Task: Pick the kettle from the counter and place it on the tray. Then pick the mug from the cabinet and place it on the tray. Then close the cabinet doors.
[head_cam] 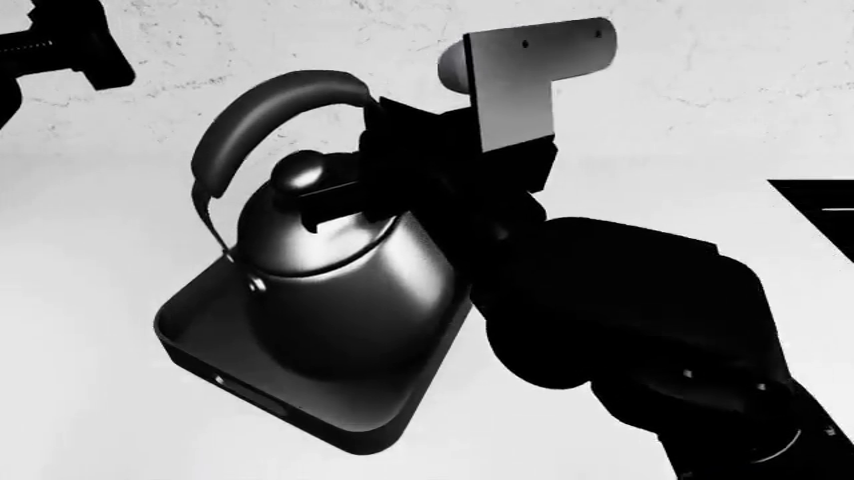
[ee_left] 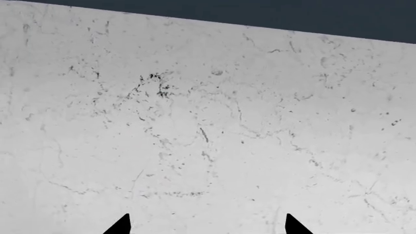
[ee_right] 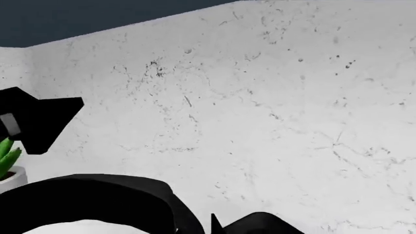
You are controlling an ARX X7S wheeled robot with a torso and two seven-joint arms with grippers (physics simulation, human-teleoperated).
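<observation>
The dark glossy kettle [head_cam: 334, 290] sits in the black tray [head_cam: 200, 345] on the white counter [head_cam: 80, 300]. My right gripper [head_cam: 363, 165] reaches in from the right over the lid and is shut on the right end of the kettle's arched handle [head_cam: 254, 105]. In the right wrist view the handle [ee_right: 97, 200] curves up against one fingertip [ee_right: 217, 223]; the other is hidden behind it. My left gripper [ee_left: 206, 226] is open and empty, raised at the far left and facing the marble wall [ee_left: 208, 122]. The mug and the cabinet are out of view.
The black sink [head_cam: 817, 215] is set into the counter at the right edge. A small potted plant [ee_right: 7, 163] stands by the wall, near my left arm [ee_right: 39, 119]. A dark band [ee_left: 293, 14] runs above the marble wall.
</observation>
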